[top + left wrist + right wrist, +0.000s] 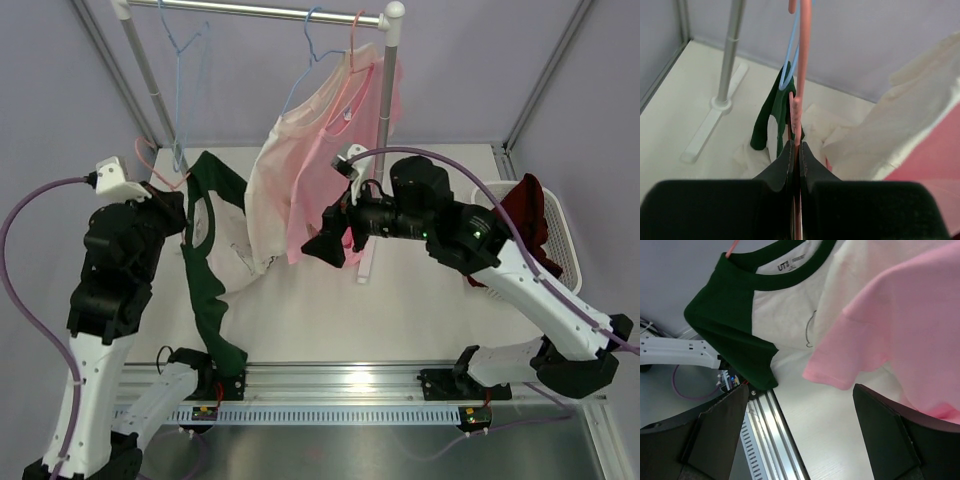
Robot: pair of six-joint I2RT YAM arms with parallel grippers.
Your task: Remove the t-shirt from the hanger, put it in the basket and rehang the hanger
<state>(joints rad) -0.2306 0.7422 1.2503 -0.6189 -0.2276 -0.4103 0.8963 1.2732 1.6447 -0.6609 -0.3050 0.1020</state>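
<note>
Two arms work over a white worktop point(410, 310) beneath a clothes rail point(260, 10) that crosses the top of the overhead view.

The left arm rises from the lower left corner, folded upward, with its wrist at mid-left of that view. Its left end effector point(796, 148) is pinched together on the wire of a pink hanger point(803, 60), the two fingers meeting on it at the centre of the wrist view. A pale blue hanger point(790, 55) shows just behind that wire.

A green-and-white t-shirt point(205, 290) is on the pink hanger point(150, 165), off the rail. It hangs left of centre and trails down to the aluminium rail point(340, 378) by the arm bases. The right wrist view shows its green collar and sleeve at the upper left, with the white body point(782, 305) beside them.

The right arm reaches from the lower right corner across to mid-frame, forearm near level. The right end effector point(332, 243) sits beside the lower edge of a pink shirt point(325, 170). Its fingers point(720, 440) stand wide apart with nothing between them.

A cream shirt point(270, 190) hangs on the rail, overlapping the pink one. At the right edge a white basket point(562, 235) holds a dark red garment point(525, 212).
</note>
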